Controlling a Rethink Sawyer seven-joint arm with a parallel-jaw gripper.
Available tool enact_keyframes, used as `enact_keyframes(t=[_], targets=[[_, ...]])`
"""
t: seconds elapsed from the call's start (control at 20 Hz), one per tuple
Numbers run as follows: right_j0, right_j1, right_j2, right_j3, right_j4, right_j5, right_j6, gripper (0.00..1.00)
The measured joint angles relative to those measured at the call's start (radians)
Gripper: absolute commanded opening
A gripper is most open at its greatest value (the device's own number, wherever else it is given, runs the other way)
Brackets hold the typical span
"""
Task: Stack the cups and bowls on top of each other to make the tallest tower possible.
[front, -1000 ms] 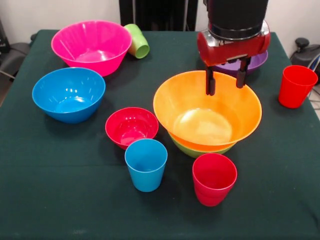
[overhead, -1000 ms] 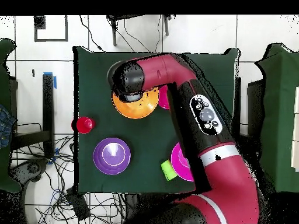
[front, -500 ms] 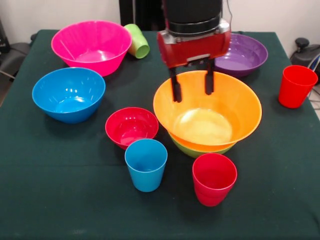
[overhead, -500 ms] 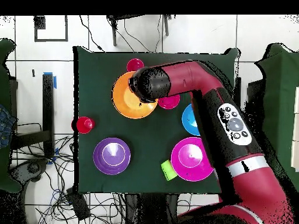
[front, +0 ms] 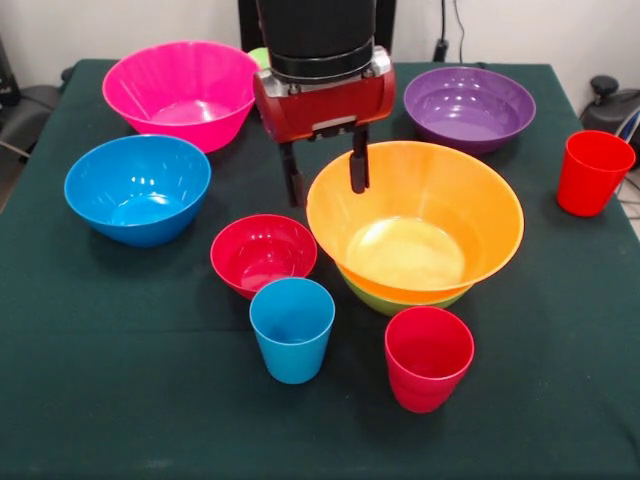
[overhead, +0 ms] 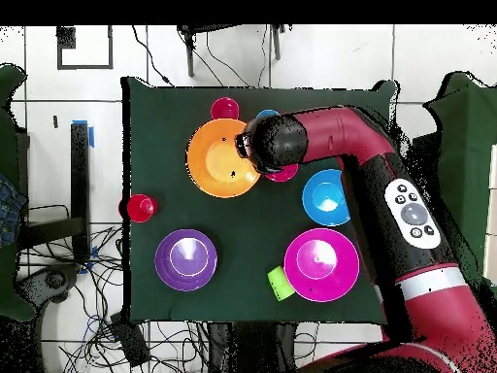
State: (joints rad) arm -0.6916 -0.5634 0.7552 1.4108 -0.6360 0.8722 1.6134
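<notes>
**Dark green tabletop, gripper hanging at the orange bowl's rim**

Dark green cloth covers the tabletop (front: 120, 400), and every cup and bowl stands on it. By the front view, the big glossy orange plastic bowl (front: 415, 225) sits nested in a lime green bowl (front: 400, 300), of which only a sliver shows beneath it; these two make the only stack. The red and black gripper (front: 325, 175) hangs over the orange bowl's left rim, its two dark fingers (front: 293, 180) spread apart and empty, one outside the rim and one just over it. In the overhead view the arm (overhead: 388, 194) reaches across from the right and the gripper's head (overhead: 275, 146) covers part of the small red bowl.

That small red glossy bowl (front: 263, 253) stands just left of the orange one. The sky blue tapered plastic cup (front: 292, 328) stands upright just in front of it, and a red plastic cup (front: 428, 357) stands upright in front of the stack. The medium blue bowl (front: 138, 187) is at the left, the big pink bowl (front: 183, 90) behind it. A lime green cup (overhead: 280, 283) lies on its side beside the pink bowl, mostly hidden by the gripper in the front view. The purple bowl (front: 468, 107) sits at the back right, and a second red cup (front: 592, 172) stands upright near the right edge.
</notes>
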Motion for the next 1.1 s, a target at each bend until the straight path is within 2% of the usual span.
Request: enact_keyframes(t=[0.2,0.6,0.65,1.1], targets=[[0.007,0.025,0.010,-0.072,-0.001,0.091,-0.112,1.00],[0.013,0.063,0.024,-0.178,-0.001,0.189,-0.273,1.00],[0.013,0.070,0.025,-0.200,-0.001,0.212,-0.316,1.00],[0.010,0.070,0.024,-0.243,-0.003,0.252,-0.444,1.00]])
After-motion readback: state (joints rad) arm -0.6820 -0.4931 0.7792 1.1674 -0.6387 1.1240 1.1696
